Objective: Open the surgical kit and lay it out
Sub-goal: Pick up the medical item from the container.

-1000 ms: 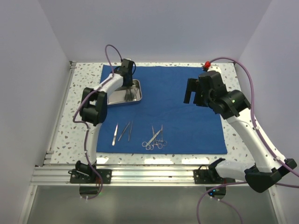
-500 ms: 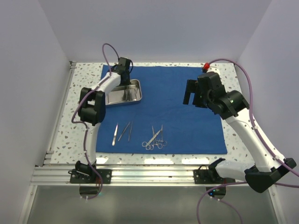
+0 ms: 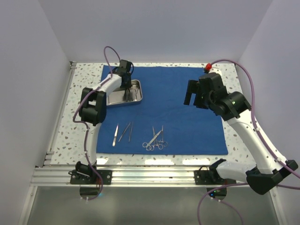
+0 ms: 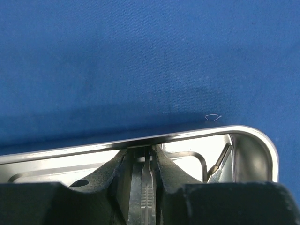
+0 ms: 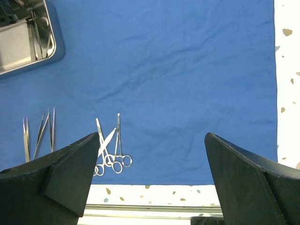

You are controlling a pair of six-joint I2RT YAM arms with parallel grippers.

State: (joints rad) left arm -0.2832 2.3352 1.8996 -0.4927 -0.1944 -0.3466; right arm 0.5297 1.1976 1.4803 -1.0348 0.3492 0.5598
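Inside the steel tray [image 4: 187, 133], left fingers [image 4: 103, 182] straddle a slim instrument [image 4: 143, 192]; grip unconfirmed, so it may slip when lifted. Right fingers [image 5: 248, 183] spread, empty.

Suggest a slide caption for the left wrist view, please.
Left gripper straddles a slim instrument in the steel tray on blue cloth.

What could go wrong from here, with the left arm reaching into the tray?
1. The left fingers flank a slim ribbed instrument in the steel tray. Whether they grip it firmly is unclear, so it may slip or pivot when lifted.
2. Another instrument lies close beside it. Lifting could snag that or drag the tray across the blue cloth.
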